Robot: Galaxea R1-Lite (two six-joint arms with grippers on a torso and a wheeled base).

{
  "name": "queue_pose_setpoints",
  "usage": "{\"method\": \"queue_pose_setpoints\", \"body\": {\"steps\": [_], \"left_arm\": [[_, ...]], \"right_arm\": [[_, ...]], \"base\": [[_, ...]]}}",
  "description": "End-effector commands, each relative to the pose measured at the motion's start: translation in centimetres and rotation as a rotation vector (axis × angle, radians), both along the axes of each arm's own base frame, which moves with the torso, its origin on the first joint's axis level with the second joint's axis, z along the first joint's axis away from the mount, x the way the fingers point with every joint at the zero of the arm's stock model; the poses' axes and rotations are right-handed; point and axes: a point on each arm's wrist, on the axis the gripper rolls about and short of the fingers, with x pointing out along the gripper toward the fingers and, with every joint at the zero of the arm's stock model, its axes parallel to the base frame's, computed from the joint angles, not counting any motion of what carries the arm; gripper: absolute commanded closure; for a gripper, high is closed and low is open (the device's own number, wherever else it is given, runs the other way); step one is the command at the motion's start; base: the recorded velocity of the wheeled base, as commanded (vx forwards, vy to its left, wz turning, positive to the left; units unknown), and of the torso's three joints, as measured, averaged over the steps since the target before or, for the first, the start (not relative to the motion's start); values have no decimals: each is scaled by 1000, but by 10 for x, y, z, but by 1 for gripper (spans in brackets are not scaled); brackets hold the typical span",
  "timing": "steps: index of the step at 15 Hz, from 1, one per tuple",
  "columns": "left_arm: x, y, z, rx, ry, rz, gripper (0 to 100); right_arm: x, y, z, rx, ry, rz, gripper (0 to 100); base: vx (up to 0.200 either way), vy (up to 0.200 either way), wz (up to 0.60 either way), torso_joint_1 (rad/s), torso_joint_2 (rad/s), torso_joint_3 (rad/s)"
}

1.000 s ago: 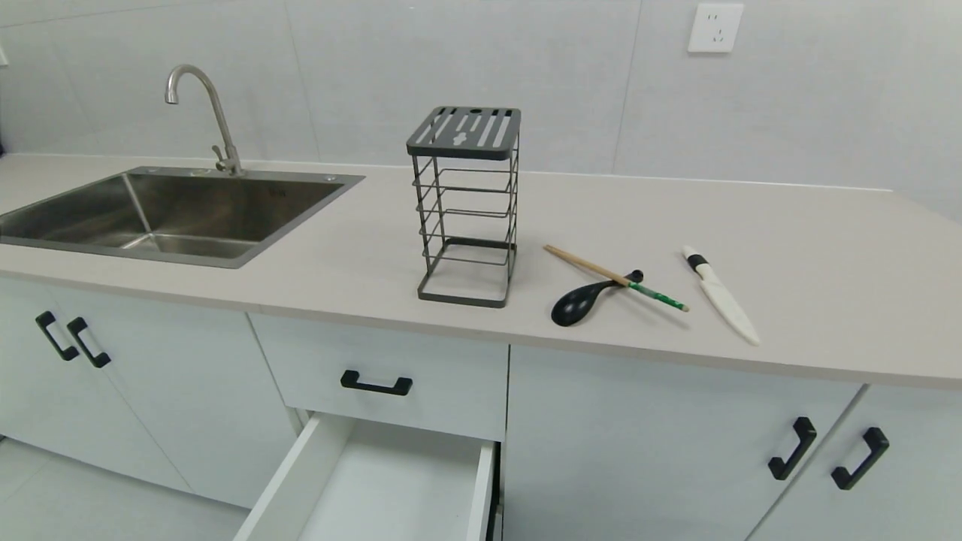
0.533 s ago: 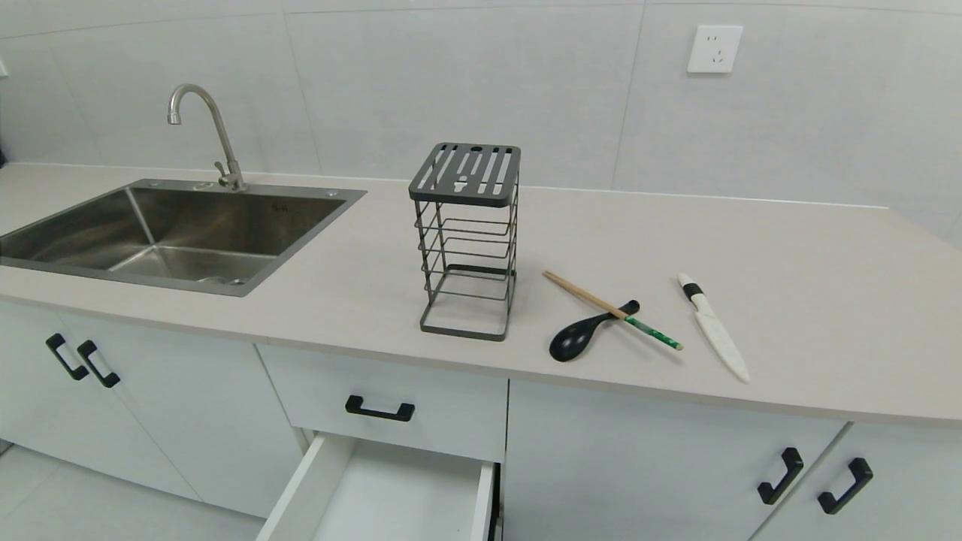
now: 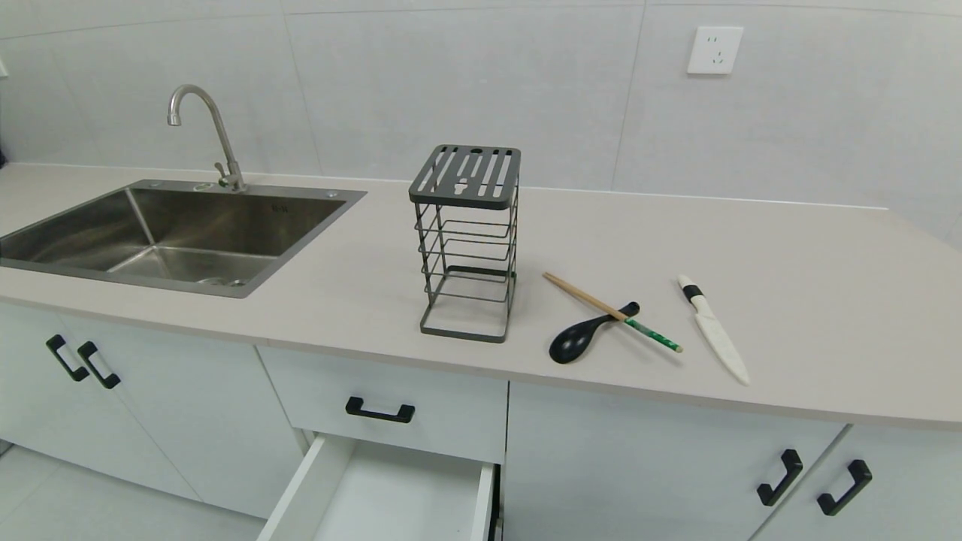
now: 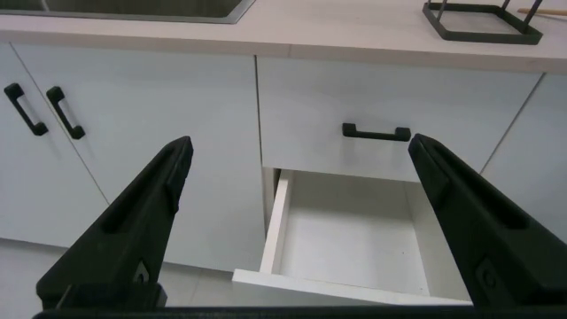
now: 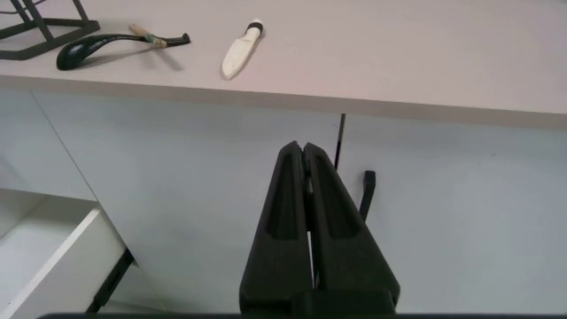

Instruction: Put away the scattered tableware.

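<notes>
A kitchen scene with a pale beige stone-look surface (image 3: 789,300) along a tiled wall. Three pieces of tableware lie loose on it, to the right of a tall dark grey wire rack (image 3: 466,248) with a slotted top plate. They are a glossy black spoon (image 3: 582,338), a pair of wooden chopsticks (image 3: 612,312) with green-patterned tips lying across the spoon's handle, and, a little apart to the right, a white knife (image 3: 712,328) with a black band on its handle. Below the surface, under the rack, a white drawer (image 3: 391,496) stands pulled open. A stainless steel sink (image 3: 165,233) is set into the surface at the far left. The left tool (image 4: 299,142) hangs low in front of the cabinets facing the open drawer, its two fingers spread wide and holding nothing. The right tool (image 5: 304,146) sits below the surface edge, its fingers pressed together and empty. The task looks to be at its very start, with no piece collected yet. The next move probably calls for raising an arm to the surface. If the right arm goes for the nearby knife, its tool needs to open first.
</notes>
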Motion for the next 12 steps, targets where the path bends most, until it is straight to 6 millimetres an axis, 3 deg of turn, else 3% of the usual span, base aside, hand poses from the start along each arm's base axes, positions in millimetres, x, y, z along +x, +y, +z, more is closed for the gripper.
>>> {"method": "queue_pose_setpoints", "body": {"steps": [1,3,12], "left_arm": [[0,0,0,0,1,0,0],[0,0,0,0,1,0,0],[0,0,0,0,1,0,0]], "right_arm": [[0,0,0,-2,-1,0,100],[0,0,0,0,0,0,100],[0,0,0,0,-1,0,100]], "base": [[0,0,0,0,0,0],[0,0,600,2,2,2],[0,0,0,0,0,0]]}}
